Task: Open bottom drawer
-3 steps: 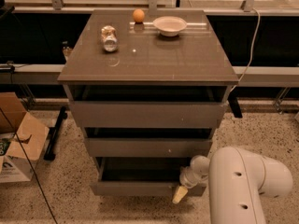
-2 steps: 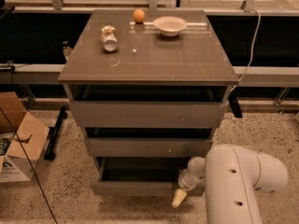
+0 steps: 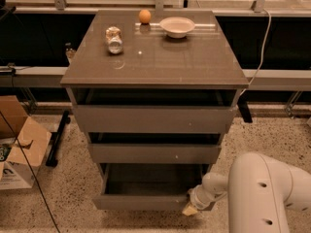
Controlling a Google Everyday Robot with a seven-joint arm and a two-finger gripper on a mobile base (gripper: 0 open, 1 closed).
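Observation:
The bottom drawer [image 3: 141, 201] is the lowest of the cabinet's three, with a slim grey-brown front. It stands pulled out, its shallow grey tray [image 3: 146, 182] showing and looking bare. My gripper [image 3: 190, 208] is at the right end of that drawer front, low near the floor, at the end of my white arm [image 3: 265, 193]. The middle drawer [image 3: 154, 153] and the top drawer [image 3: 154, 119] sit above it, each pulled out a little.
On the cabinet top [image 3: 194, 62] are a lying can [image 3: 114, 39], an orange [image 3: 144, 16] and a white bowl [image 3: 177, 26]. An open cardboard box [image 3: 19, 147] stands on the floor at left, with a black bar [image 3: 57, 137] beside it.
The bottom drawer has come out a little further toward me, and my gripper has moved with its right end, slightly down and right.

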